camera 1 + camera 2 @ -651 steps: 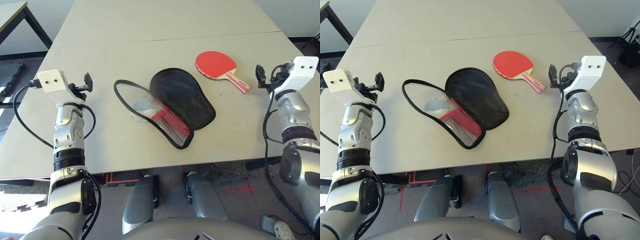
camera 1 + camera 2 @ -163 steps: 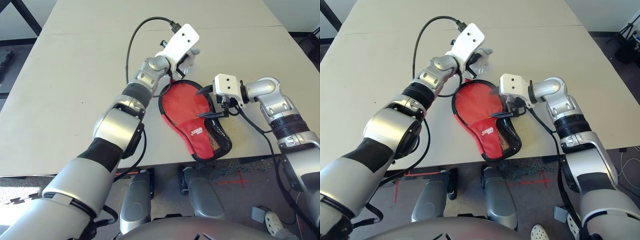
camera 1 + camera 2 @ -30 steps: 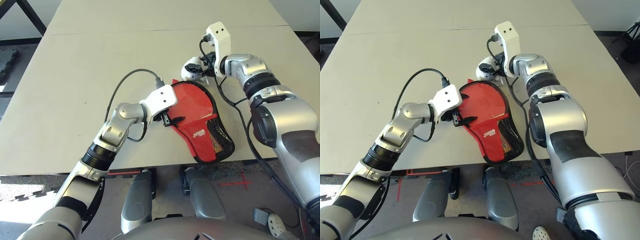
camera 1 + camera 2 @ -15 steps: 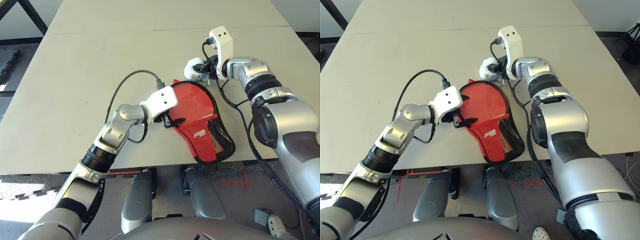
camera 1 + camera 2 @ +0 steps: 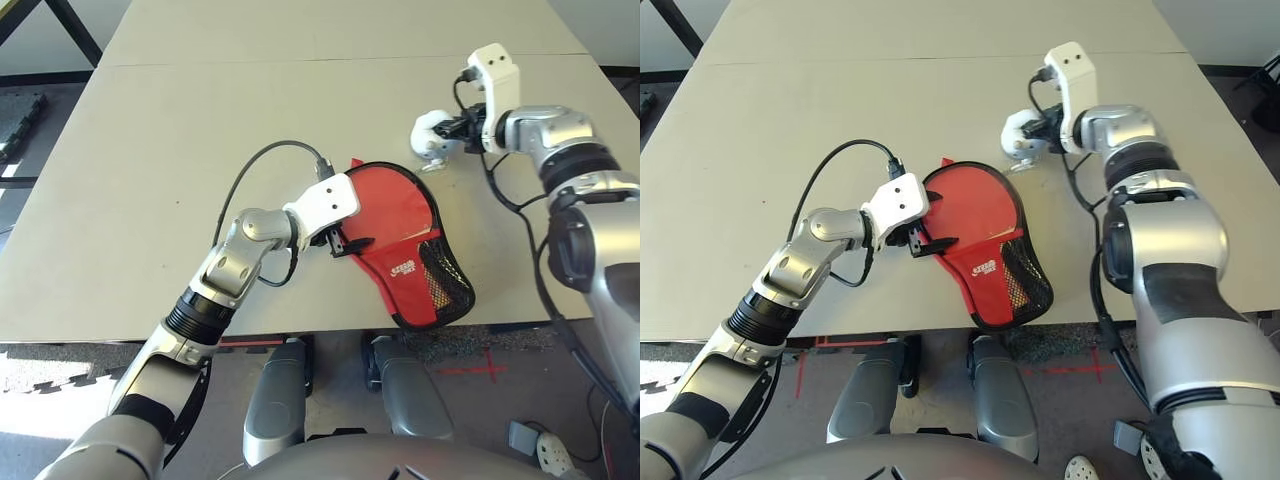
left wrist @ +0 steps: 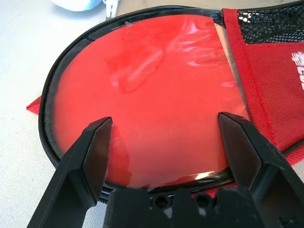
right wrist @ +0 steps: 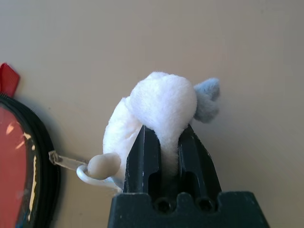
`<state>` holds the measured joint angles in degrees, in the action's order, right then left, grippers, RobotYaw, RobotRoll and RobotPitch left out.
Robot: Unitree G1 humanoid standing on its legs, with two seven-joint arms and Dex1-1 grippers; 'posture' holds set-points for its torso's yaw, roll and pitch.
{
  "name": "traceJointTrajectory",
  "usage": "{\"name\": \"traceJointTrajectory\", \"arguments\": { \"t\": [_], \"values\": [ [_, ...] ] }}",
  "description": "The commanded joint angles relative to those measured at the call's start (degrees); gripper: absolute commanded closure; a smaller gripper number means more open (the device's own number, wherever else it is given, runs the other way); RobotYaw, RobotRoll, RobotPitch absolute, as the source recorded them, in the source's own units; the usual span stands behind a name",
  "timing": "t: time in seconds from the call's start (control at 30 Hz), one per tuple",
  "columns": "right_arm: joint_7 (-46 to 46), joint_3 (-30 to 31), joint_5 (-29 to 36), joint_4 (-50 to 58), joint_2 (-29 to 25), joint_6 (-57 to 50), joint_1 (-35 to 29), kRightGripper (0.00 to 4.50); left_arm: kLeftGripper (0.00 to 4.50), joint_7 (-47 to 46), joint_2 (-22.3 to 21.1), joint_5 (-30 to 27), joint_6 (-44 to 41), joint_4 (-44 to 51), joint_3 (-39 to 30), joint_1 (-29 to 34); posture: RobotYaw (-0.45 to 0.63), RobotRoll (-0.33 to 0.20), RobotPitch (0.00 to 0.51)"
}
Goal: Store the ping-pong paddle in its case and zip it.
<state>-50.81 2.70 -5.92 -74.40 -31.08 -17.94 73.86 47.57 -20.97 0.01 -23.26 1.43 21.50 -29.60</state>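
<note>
Red fabric side up, the paddle-shaped soft case (image 5: 405, 235) with black piping lies on the beige table (image 5: 150, 150), its round end away from the robot and its narrower end, with the black mesh pocket (image 5: 447, 287) and white logo (image 5: 403, 267), close to the near edge. The ping-pong paddle itself is inside the case; the left wrist view does show its glossy red surface under a clear window on the round part of the case. The left gripper (image 6: 166, 142) sits at the case's left edge with its two black fingers (image 6: 92, 152) spread wide, straddling the round part without pinching anything. Off to the far right of the case, the right gripper (image 7: 164, 142) is clamped tight on the fluffy white-and-grey pull charm (image 7: 159, 107); the plush bulges out over the top of the fingers. A thin clear link (image 7: 64, 160) runs from the charm's loop toward the case's black zipper rim (image 7: 47, 156), so the charm sits just beside the case.
</note>
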Motion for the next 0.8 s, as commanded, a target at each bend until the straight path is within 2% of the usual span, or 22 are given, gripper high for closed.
{"name": "traceJointTrajectory", "arguments": {
  "t": [0.03,0.4,0.6,0.7,0.8],
  "values": [
    [-6.6,2.6,-2.3,1.6,-3.2,0.7,-0.4,4.42,0.0,1.2,-0.5,1.6,-1.7,-3.2,3.6,2.4,0.08,0.0,0.238],
    [-21.8,8.0,-6.4,4.2,-10.7,1.8,-1.5,4.42,0.0,1.1,0.0,1.9,-1.2,-4.3,3.9,1.8,0.07,0.0,0.234],
    [-37.3,12.3,-7.8,8.1,-15.4,1.4,-5.3,4.42,0.0,1.1,0.1,1.8,-0.8,-5.1,4.0,1.6,0.05,0.0,0.23],
    [-41.5,15.0,-5.4,12.6,-17.0,-0.1,-8.5,4.42,0.0,1.1,0.3,1.9,-0.6,-5.4,4.1,1.6,0.05,0.0,0.232],
    [-41.7,20.8,2.0,20.3,-20.3,-3.3,-12.9,4.42,0.0,1.1,0.3,1.9,-0.6,-5.5,4.1,1.7,0.05,0.0,0.234]
  ]
}}
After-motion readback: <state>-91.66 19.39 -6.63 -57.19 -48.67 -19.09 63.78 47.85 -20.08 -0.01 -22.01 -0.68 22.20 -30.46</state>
